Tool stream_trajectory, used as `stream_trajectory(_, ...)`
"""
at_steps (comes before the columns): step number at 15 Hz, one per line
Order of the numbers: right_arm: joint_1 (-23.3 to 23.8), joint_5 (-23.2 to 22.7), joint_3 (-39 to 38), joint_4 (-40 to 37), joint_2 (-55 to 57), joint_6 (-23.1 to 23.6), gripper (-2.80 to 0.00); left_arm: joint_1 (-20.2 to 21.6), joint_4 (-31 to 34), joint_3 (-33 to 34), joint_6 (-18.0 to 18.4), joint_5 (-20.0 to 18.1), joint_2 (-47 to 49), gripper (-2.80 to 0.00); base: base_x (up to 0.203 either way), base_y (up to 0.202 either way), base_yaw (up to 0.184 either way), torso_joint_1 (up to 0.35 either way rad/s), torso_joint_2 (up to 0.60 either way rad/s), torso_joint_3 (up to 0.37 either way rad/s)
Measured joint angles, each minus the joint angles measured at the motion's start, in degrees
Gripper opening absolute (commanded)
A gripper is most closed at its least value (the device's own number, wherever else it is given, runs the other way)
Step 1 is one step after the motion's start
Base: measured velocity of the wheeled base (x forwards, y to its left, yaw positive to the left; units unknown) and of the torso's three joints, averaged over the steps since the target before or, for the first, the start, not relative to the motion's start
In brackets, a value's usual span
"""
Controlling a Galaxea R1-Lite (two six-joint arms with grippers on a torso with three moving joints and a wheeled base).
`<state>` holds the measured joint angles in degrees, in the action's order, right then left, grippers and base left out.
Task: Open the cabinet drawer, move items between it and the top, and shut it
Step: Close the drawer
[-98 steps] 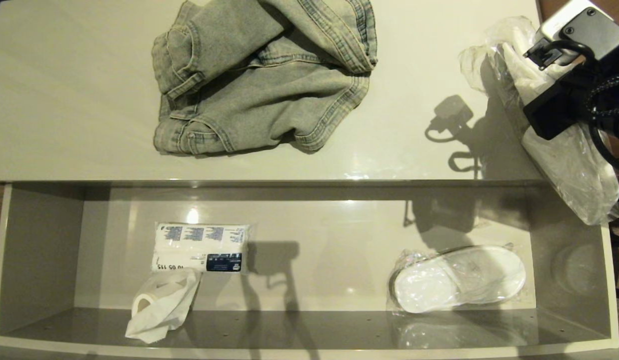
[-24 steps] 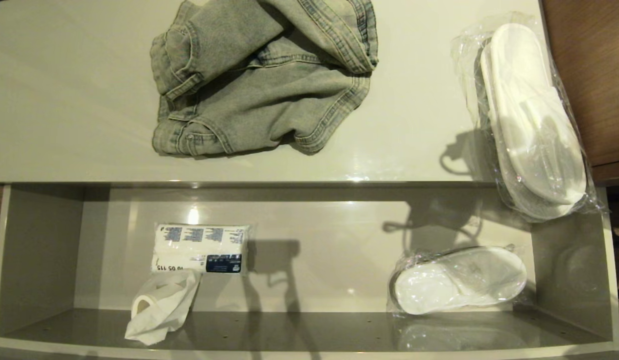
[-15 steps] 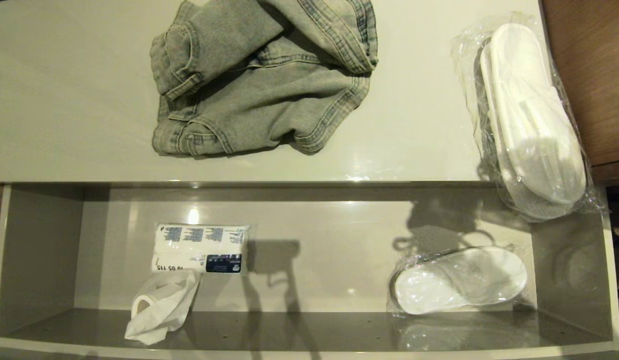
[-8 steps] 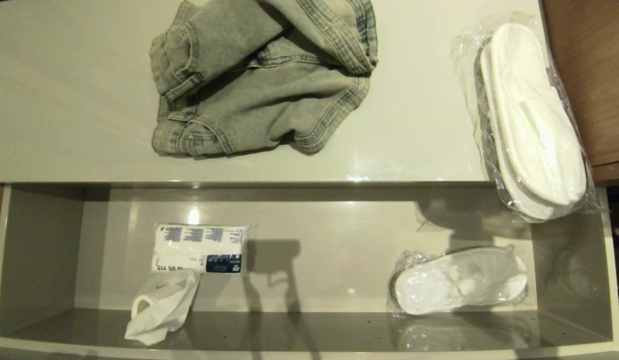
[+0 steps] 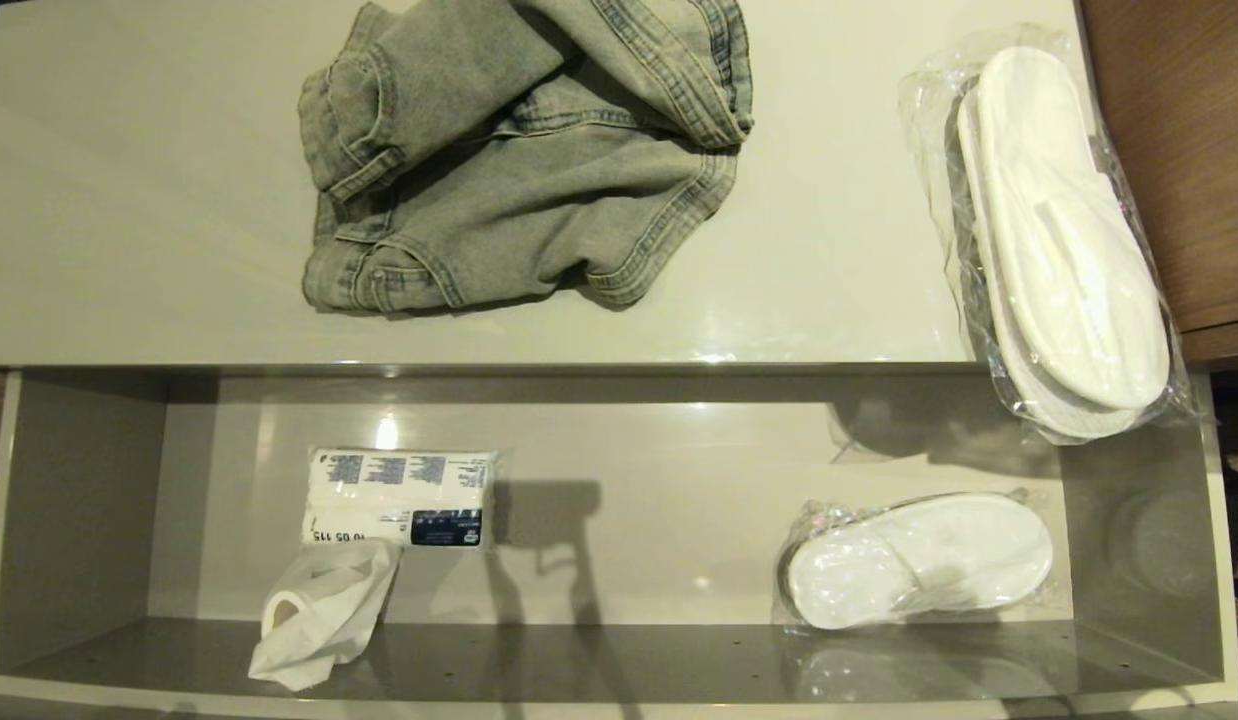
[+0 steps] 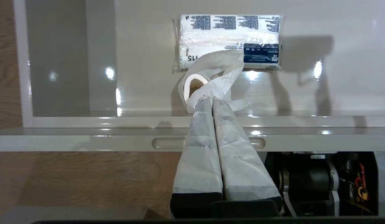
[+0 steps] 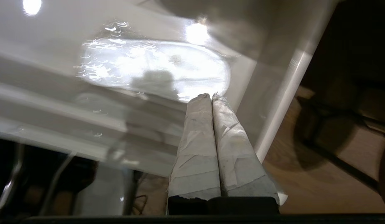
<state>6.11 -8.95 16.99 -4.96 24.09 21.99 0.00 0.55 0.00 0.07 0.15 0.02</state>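
Note:
The drawer (image 5: 79,500) stands pulled open below the glossy off-white top (image 5: 159,200). One bagged pair of white slippers (image 5: 1064,235) lies at the top's right end, its lower tip hanging over the front edge. A second bagged pair (image 5: 919,560) lies on the drawer floor at the right, also seen as a bright oval slipper pack (image 7: 155,70) in the right wrist view. Neither arm shows in the head view. My right gripper (image 7: 210,95) is shut and empty, hanging over the drawer's right front corner. My left gripper (image 6: 212,98) is shut and empty outside the drawer front.
Crumpled jeans (image 5: 524,150) lie on the top's middle. In the drawer's left half sit a blue-printed tissue pack (image 5: 399,497) and a loose toilet paper roll (image 5: 319,610). Brown wooden furniture (image 5: 1179,150) borders the top on the right.
The arm's shadow near the right slipper pack has slid off the top, down over the drawer, and faded. The pack on top settled slightly. Nothing else moved.

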Motion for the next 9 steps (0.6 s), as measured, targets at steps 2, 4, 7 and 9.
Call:
stream_trajectory(2, -0.2, -1.5, -1.1, -0.4, -1.2, 1.5, -2.8, 0.0, -0.1, 0.0, 0.0, 0.0, 0.0, -2.8, 0.0, 0.0, 0.0, 0.0, 0.0, 0.0)
stream_trajectory(4, -0.2, -1.9, -2.1, -0.5, -2.7, 1.9, -2.8, 0.0, 0.1, 0.0, 0.0, 0.0, 0.0, -2.8, 0.0, 0.0, 0.0, 0.0, 0.0, 0.0)
stream_trajectory(7, -0.2, -1.7, -4.9, 1.0, -6.3, 1.9, -2.8, 0.1, 0.0, 0.0, 0.0, 0.0, 0.0, -2.8, 0.0, 0.0, 0.0, 0.0, 0.0, 0.0)
stream_trajectory(9, 0.0, -1.7, -6.6, 2.1, -7.5, 1.5, -2.8, 0.0, 0.0, 0.0, 0.0, 0.0, 0.0, -2.8, 0.0, 0.0, 0.0, 0.0, 0.0, 0.0)
